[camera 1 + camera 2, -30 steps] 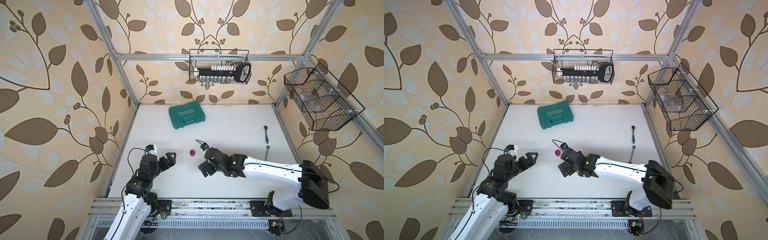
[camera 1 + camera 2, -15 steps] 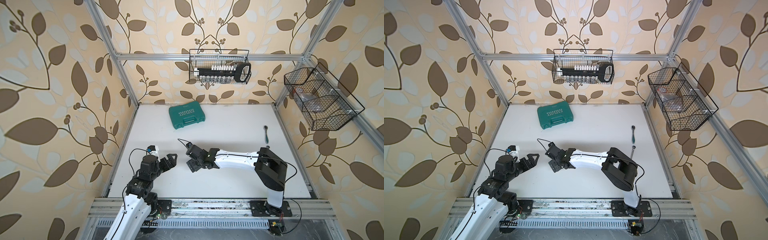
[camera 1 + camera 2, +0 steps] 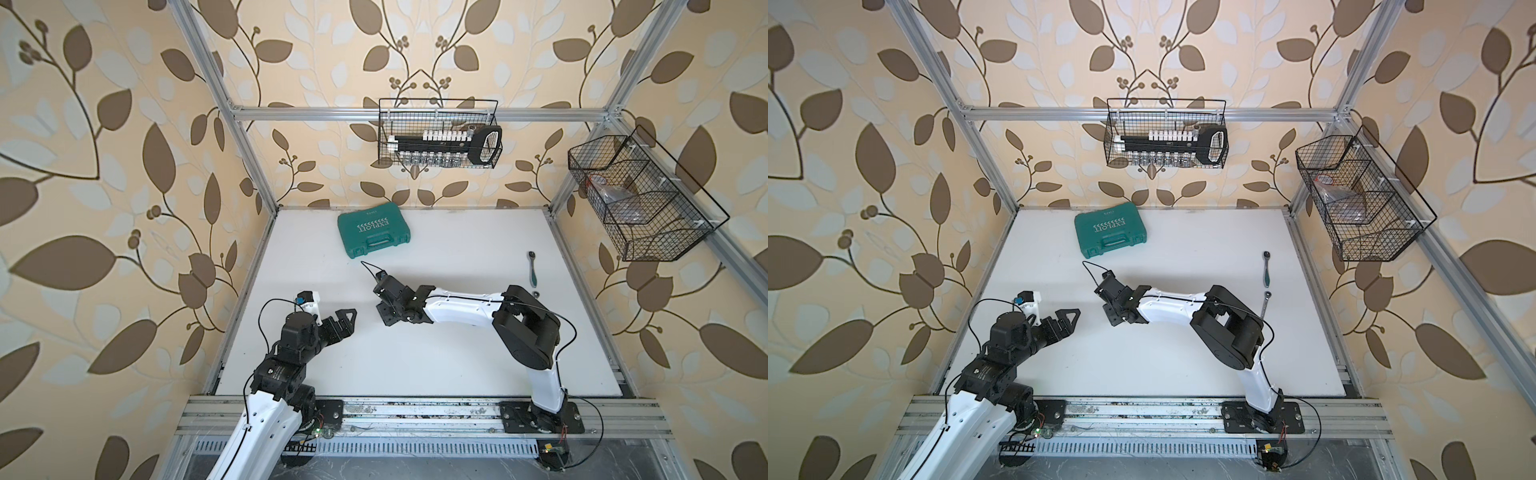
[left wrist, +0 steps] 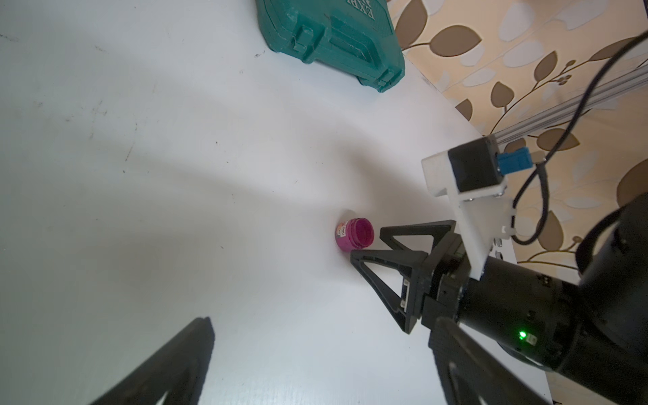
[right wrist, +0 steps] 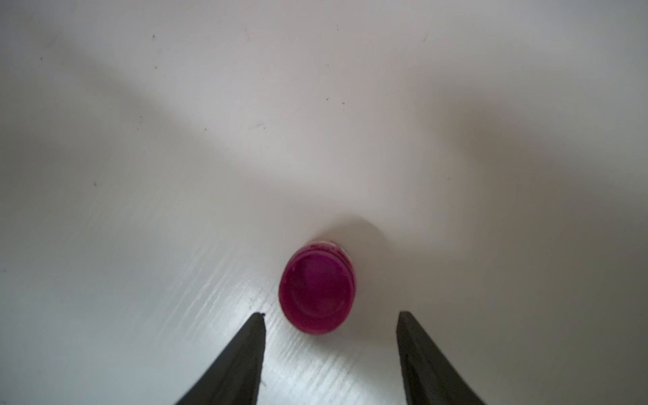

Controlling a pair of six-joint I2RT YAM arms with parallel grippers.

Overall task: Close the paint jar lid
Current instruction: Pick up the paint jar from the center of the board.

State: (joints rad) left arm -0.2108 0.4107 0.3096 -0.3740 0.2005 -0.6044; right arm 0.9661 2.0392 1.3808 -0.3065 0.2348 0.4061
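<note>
White tabletop (image 5: 140,122): jar (image 5: 317,292) upright, centred just ahead of right gripper (image 5: 330,313); jaws half-open, clear of it.

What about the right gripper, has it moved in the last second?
Yes. In a top view the right gripper shifted left, away from the ratchet wrench.

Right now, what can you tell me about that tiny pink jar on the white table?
The paint jar is a tiny magenta plastic cylinder, about as tall as wide, with a small printed label on its side. It stands upright on the white table, touching nothing else. Its round top looks glossy; cap or open paint, I cannot tell. The right gripper hangs over it, open, a finger on each side.
</note>
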